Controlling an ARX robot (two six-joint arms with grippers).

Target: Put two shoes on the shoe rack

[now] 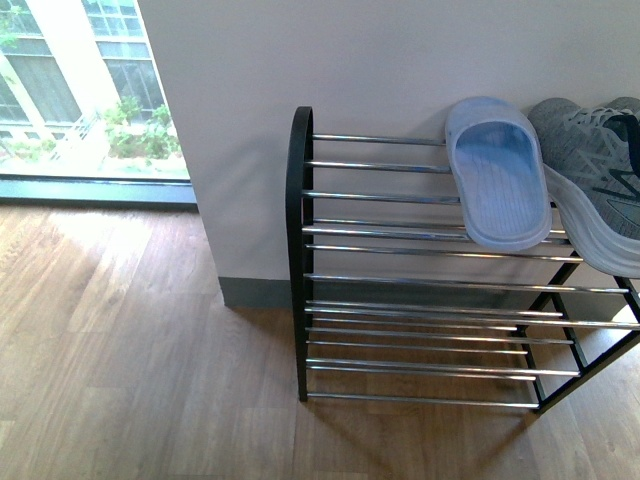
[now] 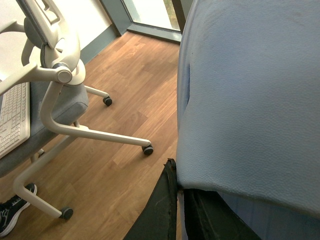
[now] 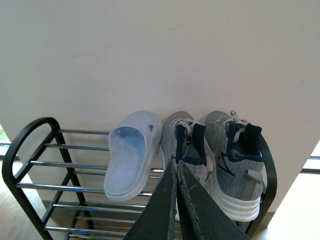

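Note:
The shoe rack (image 1: 300, 250) stands against the white wall, black frame with chrome bars. On its top tier lie a pale blue slide (image 1: 497, 175) and a grey sneaker (image 1: 595, 160). The right wrist view shows that slide (image 3: 131, 155) beside two grey sneakers (image 3: 187, 145) (image 3: 235, 160) on the rack (image 3: 25, 145). My right gripper (image 3: 176, 167) is shut and empty, in front of the sneakers. My left gripper (image 2: 177, 172) is shut on a second pale blue slide (image 2: 250, 95), which fills most of the left wrist view above the wooden floor. Neither arm appears in the front view.
A white office chair (image 2: 55, 100) on castors stands on the wooden floor, with a keyboard (image 2: 12, 120) and a black shoe (image 2: 12, 212) near it. A large window (image 1: 70, 90) is left of the wall. Open wooden floor (image 1: 130, 380) lies left of the rack.

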